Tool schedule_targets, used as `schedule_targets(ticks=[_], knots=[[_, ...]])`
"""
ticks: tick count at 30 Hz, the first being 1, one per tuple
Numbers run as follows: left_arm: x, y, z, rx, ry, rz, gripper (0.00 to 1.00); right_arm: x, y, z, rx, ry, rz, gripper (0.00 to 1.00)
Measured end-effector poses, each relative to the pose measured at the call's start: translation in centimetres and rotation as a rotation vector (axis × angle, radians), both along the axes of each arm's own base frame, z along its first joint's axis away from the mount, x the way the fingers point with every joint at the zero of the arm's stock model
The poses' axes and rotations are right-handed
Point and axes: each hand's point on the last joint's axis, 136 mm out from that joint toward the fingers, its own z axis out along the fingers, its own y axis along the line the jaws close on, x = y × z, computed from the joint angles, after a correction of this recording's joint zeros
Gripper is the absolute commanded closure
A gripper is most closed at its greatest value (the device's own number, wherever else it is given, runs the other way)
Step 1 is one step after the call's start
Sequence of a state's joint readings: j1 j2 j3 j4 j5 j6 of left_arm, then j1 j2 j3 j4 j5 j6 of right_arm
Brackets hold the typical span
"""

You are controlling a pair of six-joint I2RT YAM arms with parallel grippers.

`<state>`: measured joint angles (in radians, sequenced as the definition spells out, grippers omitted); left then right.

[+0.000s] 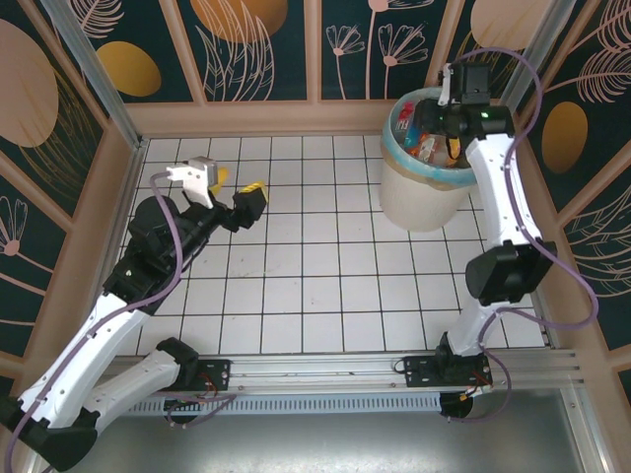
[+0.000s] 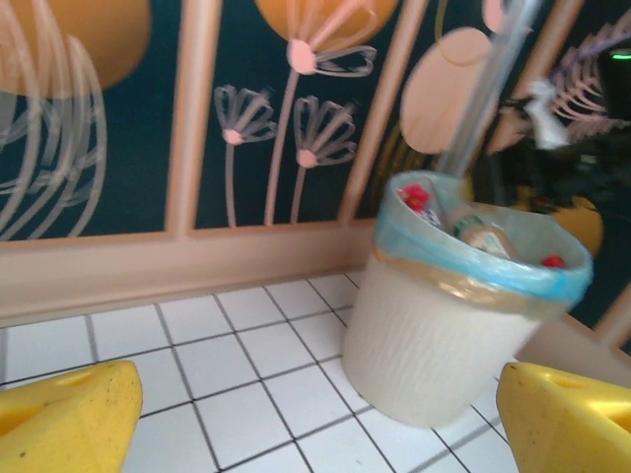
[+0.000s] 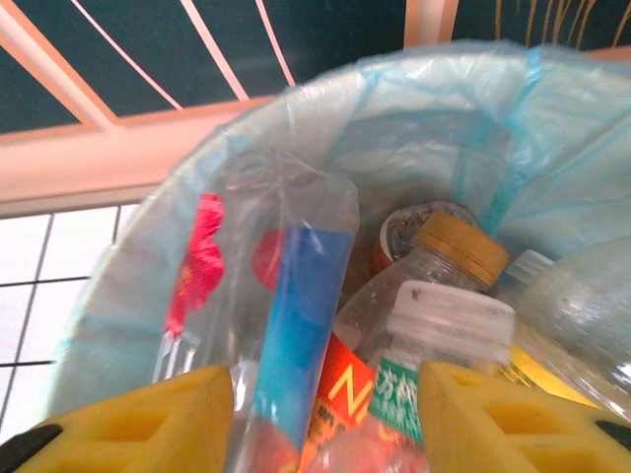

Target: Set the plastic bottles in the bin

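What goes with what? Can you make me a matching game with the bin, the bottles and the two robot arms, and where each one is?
Things:
1. bin
2. plastic bottles
3. left arm
4. right arm

Places:
A. reaching over the bin's top
B. above bare white tiles, jaws wide open
C. piled inside the blue bag
D. standing on the floor in the far right corner

Pairs: 1-D, 2-C, 3-B, 4-A.
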<state>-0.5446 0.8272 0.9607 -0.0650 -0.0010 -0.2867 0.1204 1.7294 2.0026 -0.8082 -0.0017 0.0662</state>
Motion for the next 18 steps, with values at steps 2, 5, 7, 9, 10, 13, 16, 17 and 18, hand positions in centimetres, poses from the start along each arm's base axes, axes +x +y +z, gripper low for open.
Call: schedule_targets(ticks=[2, 5, 7, 9, 10, 13, 16, 17, 18], knots=[[0.4, 1.4, -0.2, -0.009, 0.001, 0.082, 0.07, -1.9, 0.0, 2.5, 0.021, -0.069, 0.005, 0.52], [1.3, 3.2, -0.7, -0.014, 0.014, 0.198, 0.05, -5.1, 0.2, 7.0, 0.067, -0.203, 0.028, 0.62], [1.7, 4.2, -1.1, -0.020, 0.025, 0.262, 0.05, -6.8, 0.5, 9.5, 0.098, -0.293, 0.052, 0.79], [1.9, 5.1, -1.5, -0.022, 0.034, 0.317, 0.05, -7.9, 1.0, 11.0, 0.125, -0.353, 0.086, 1.00], [2.0, 5.5, -1.6, -0.025, 0.038, 0.342, 0.05, -7.9, 1.4, 11.5, 0.138, -0.372, 0.106, 1.00], [2.1, 6.2, -1.9, -0.033, 0.049, 0.385, 0.05, -6.2, 2.6, 11.4, 0.166, -0.377, 0.156, 1.00], [2.0, 6.7, -2.0, -0.038, 0.055, 0.409, 0.05, -2.9, 3.9, 8.3, 0.196, -0.309, 0.199, 1.00], [1.8, 7.0, -2.0, -0.042, 0.055, 0.416, 0.05, -1.8, 4.3, 6.4, 0.211, -0.269, 0.209, 0.98], [1.7, 7.2, -2.0, -0.044, 0.054, 0.423, 0.05, -1.0, 4.6, 4.9, 0.224, -0.236, 0.213, 0.97]])
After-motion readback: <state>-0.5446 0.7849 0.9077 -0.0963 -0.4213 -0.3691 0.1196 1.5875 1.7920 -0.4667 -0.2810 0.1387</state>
